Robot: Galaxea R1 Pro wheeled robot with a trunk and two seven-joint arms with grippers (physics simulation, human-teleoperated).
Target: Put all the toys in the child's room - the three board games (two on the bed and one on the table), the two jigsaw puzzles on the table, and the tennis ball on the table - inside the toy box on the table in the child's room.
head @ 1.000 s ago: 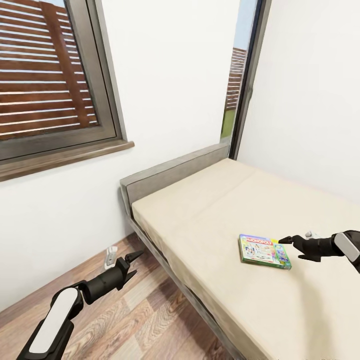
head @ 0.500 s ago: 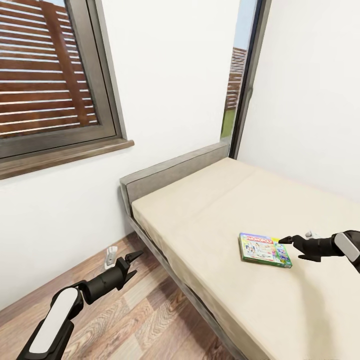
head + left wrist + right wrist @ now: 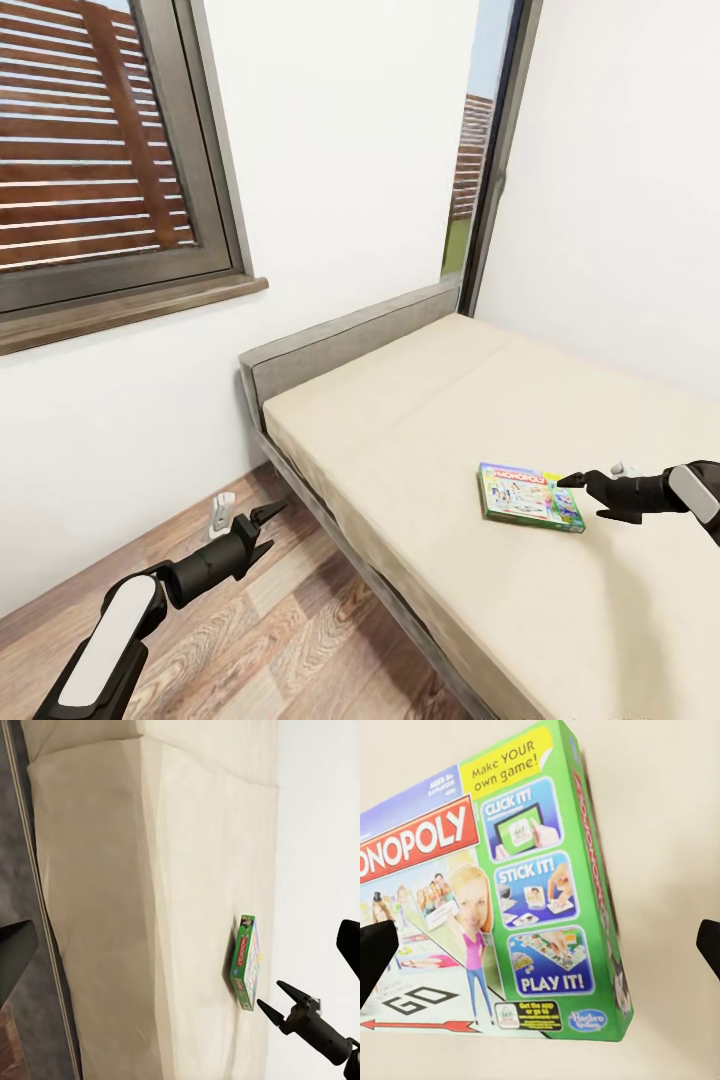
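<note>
Nothing moved | board game [image 3: 530, 497] flat on bed [image 3: 420, 420] | long axis toward right tool [image 3: 575, 480]

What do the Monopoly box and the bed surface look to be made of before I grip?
Monopoly box: likely printed cardboard with a smooth, slightly glossy face; sharp edges, flat panels. Bed surface: looks like matte beige fabric over padding; soft rounded edges, no sheen.

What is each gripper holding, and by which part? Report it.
Nothing is held. The right gripper hangs open at the edge of the Monopoly board game, which lies flat on the bed. The left gripper is open over the floor.
</note>
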